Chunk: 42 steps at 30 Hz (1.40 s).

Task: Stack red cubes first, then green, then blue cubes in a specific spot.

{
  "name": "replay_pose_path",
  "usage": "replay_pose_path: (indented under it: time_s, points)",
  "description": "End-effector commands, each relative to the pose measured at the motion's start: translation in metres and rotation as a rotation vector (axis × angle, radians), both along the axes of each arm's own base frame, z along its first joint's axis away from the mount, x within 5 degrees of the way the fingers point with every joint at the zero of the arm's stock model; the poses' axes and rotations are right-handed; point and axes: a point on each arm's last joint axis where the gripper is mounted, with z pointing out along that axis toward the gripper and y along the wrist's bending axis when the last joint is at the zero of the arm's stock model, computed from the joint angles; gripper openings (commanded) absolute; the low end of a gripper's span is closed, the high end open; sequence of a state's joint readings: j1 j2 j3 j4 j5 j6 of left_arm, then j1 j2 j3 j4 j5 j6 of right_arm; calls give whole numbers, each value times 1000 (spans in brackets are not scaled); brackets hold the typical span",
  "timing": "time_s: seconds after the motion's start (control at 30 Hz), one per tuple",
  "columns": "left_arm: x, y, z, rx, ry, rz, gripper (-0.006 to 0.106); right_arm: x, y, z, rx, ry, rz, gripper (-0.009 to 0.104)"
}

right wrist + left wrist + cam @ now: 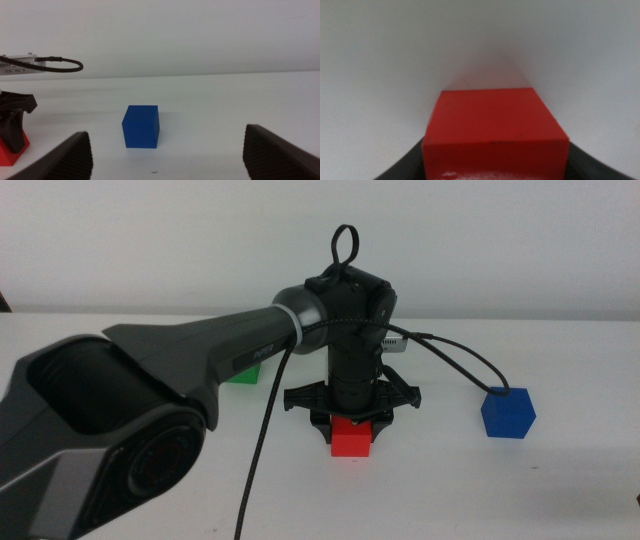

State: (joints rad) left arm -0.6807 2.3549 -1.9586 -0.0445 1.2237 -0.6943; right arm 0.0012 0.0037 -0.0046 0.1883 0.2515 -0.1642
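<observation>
The red cube (352,438) rests on the white table near the middle. My left gripper (352,423) points straight down over it, shut on the red cube. In the left wrist view the red cube (495,130) fills the space between the dark jaws. The green cube (243,374) sits farther back on the left, mostly hidden behind the left arm. The blue cube (507,413) stands alone to the right. My right gripper (167,156) is open, high over the table, with the blue cube (141,126) a short way ahead of it; it is out of the middle view.
The left arm's bulky links (120,410) cover the left part of the table. A black cable (462,360) loops from the left wrist toward the blue cube. A pale wall rises behind the table's far edge.
</observation>
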Motion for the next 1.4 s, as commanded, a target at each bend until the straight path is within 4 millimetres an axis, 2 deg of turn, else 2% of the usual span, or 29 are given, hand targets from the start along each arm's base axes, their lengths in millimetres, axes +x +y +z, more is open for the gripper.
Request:
replay_pose_path:
  time_s: [0.0, 0.2, 0.33, 0.37, 0.4, 0.53, 0.63, 0.83, 0.97, 1.03, 1.13, 1.2, 1.37]
  points:
    - [-5, 2, -13, 22, 96, -5, 9, -1, -1, -12, -10, 0, -8, 80]
    - [-6, 1, -14, 17, 101, -15, 9, -1, -1, -12, -10, 0, -8, 80]
    - [-6, 1, -14, 19, 104, -18, 15, -1, -1, -12, -10, 0, -8, 80]
    - [-6, 2, -14, 24, 111, -18, 24, -1, -1, -12, -10, 0, -8, 80]
    - [-8, 3, -12, 30, 119, -37, 60, -1, -1, -12, -10, 0, -8, 80]
    - [-7, 4, -2, 27, 94, -57, 82, -1, -1, -12, -10, 0, -8, 80]
    - [-7, 6, 16, 21, 52, -65, 94, -1, -1, -12, -10, 0, -8, 80]
    - [-19, 16, 77, -44, -47, -80, 94, -1, -1, -12, -10, 0, -8, 80]
    - [-34, 41, 113, 14, -143, -75, 94, -1, -1, -12, -10, 0, -8, 80]
    - [-33, 57, 127, 66, -212, -74, 94, -1, -1, -12, -10, 0, -8, 80]
    - [-17, 80, 137, 95, -255, -91, 94, -1, -1, -12, -10, 0, -8, 80]
    - [1, 94, 135, 81, -246, -121, 94, -1, -1, -12, -10, 0, -8, 80]
    - [44, 120, 113, 56, -216, -88, 94, -1, -1, -12, -10, 0, -8, 80]
